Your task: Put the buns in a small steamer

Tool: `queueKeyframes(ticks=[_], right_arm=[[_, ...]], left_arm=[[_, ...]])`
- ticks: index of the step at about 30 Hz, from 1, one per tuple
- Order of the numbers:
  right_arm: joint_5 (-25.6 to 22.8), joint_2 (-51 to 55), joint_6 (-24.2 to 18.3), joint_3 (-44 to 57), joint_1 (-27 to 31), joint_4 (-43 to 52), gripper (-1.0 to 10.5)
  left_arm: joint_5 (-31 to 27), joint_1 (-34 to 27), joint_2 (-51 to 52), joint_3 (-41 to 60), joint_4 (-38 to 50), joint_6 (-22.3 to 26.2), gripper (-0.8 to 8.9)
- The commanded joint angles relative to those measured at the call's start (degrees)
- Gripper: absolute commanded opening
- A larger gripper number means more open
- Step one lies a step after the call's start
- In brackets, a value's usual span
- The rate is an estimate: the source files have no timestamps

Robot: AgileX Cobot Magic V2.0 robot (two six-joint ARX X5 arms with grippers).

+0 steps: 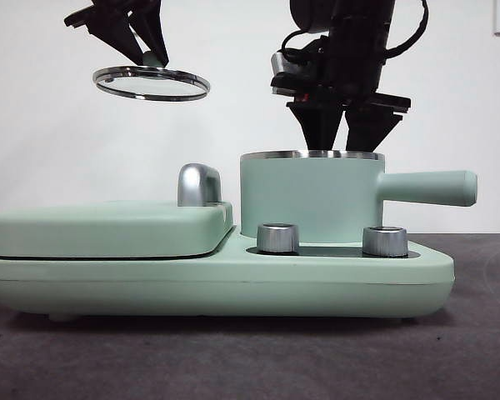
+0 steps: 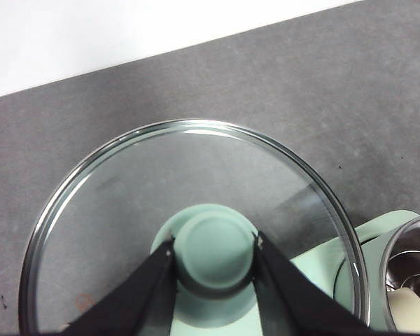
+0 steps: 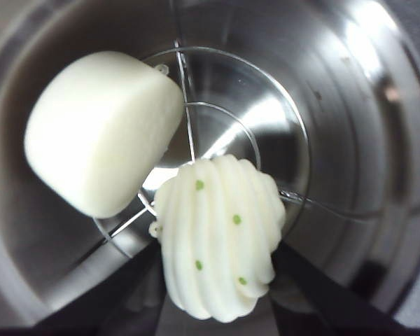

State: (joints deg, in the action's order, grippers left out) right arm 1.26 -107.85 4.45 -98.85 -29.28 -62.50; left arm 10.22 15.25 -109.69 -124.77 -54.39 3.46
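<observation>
The small steamer (image 1: 308,196) stands on the right of the base, lid off; it also shows in the left wrist view (image 2: 413,245). My right gripper (image 1: 343,137) reaches down into its mouth. In the right wrist view this gripper (image 3: 217,246) is shut on the ridged bun with green dots (image 3: 220,238), held above the wire rack (image 3: 189,119). The smooth bun (image 3: 98,133) lies on the rack against the steel wall (image 3: 350,105). My left gripper (image 1: 146,50) is shut on the green knob (image 2: 215,245) of the glass lid (image 1: 150,83), held high at the left.
A flat mint-green griddle (image 1: 108,225) with a chrome handle (image 1: 198,183) fills the left of the base (image 1: 233,275). Two chrome knobs (image 1: 277,237) (image 1: 385,241) sit in front of the steamer. The steamer's long handle (image 1: 433,187) points right. The table (image 1: 233,358) is dark grey.
</observation>
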Motion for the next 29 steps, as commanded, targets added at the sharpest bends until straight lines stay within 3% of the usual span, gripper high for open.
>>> queueKeyframes(ticks=[1,7,17,29], right_arm=[[-0.3,-1.7,-0.7,-1.4,-0.3,0.3,2.0],[-0.3,-2.1,-0.7,-1.4,-0.2,0.2,2.0],[-1.1,-2.2,-0.7,-1.4,-0.2,0.4,3.3],[-1.5,-0.2,-0.4,-5.0,-0.2,-0.6,3.3]], left_arm=[[0.1,0.2,0.6,-2.4,1.3,0.2,0.18],[0.1,0.2,0.6,-2.4,1.2,0.2,0.18],[0.1,0.2,0.6,-2.4,1.2,0.2,0.18],[0.1,0.2,0.6,-2.4,1.2,0.2,0.18]])
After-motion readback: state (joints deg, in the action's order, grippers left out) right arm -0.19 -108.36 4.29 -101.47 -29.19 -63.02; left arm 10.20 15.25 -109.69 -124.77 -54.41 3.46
